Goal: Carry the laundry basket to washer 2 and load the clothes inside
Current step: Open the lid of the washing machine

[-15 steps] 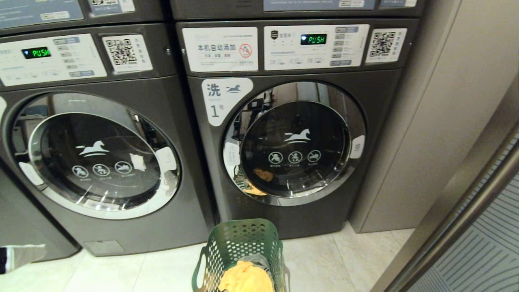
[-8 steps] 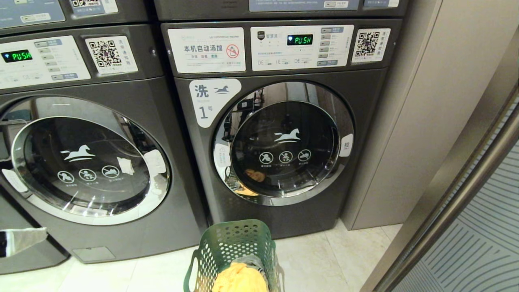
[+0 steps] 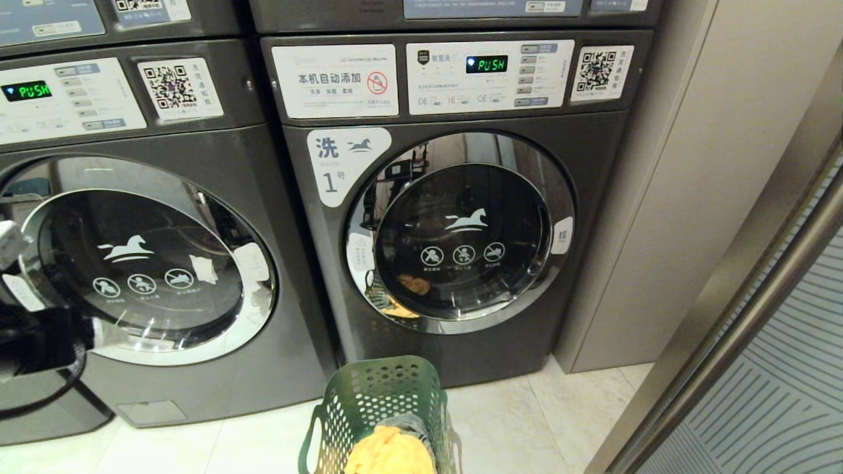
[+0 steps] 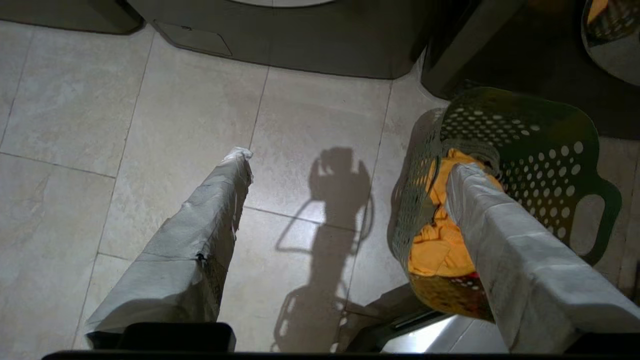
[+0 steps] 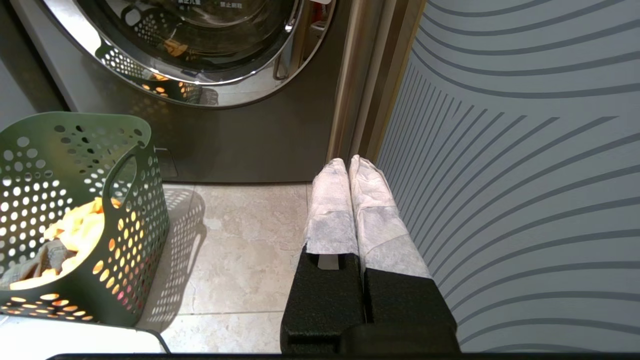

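- One laundry basket (image 3: 382, 408) is standing on the tiled floor (image 3: 250, 447) before the washer labelled 1 (image 3: 454, 224), holding yellow clothes (image 3: 388, 454).
- Left gripper (image 4: 345, 162) is hanging above the floor just beside the basket, fingers spread wide, gripping nothing.
- Right gripper (image 5: 348, 165) is sitting well apart from the basket, fingers pressed together, empty.

Pale stone-tile floor (image 3: 527, 421); beige wall panel (image 3: 678, 197); grey line-patterned panel (image 3: 784, 408) at right.
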You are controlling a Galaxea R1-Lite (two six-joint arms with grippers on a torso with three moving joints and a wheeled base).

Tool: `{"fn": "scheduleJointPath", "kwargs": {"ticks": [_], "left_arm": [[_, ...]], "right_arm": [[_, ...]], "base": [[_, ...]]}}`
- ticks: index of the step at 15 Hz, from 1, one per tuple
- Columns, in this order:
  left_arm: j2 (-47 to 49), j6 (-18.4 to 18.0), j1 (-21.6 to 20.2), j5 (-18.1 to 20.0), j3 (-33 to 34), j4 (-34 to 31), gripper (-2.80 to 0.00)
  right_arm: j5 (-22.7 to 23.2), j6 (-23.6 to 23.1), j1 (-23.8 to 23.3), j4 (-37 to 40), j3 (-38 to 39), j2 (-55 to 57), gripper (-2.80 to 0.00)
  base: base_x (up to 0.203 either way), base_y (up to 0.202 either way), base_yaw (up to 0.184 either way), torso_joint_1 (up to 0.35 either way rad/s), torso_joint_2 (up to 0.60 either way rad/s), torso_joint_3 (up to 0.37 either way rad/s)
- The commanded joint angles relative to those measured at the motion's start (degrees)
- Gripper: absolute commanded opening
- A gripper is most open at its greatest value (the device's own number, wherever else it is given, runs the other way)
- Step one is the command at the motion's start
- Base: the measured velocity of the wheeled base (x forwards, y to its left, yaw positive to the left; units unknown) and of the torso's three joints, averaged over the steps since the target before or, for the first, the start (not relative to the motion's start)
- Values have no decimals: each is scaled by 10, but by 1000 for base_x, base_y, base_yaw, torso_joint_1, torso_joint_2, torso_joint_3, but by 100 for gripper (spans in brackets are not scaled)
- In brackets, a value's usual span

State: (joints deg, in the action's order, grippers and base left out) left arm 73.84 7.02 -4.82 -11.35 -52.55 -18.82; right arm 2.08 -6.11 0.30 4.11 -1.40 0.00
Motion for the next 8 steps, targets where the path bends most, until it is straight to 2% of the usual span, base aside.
{"fn": "scheduleJointPath", "kwargs": {"ticks": [1,3,5,7,8], "left_arm": [[101,4,-12,0,-4,67,0],[178,6,-23,13,-13,134,0],[257,-1,-40,42,-34,180,0],[328,-43,-65,80,-79,182,0],[352,-59,-72,88,-117,164,0]], "right_arm": [[0,0,0,0,0,1,-280],[0,0,0,0,0,1,-280],[0,0,0,0,0,1,-280],[0,0,0,0,0,1,-280],[0,0,0,0,0,1,-280]], "base": [[0,0,0,0,0,0],[0,0,0,0,0,0],[0,0,0,0,0,0],[0,0,0,0,0,0],[0,0,0,0,0,0]]}}
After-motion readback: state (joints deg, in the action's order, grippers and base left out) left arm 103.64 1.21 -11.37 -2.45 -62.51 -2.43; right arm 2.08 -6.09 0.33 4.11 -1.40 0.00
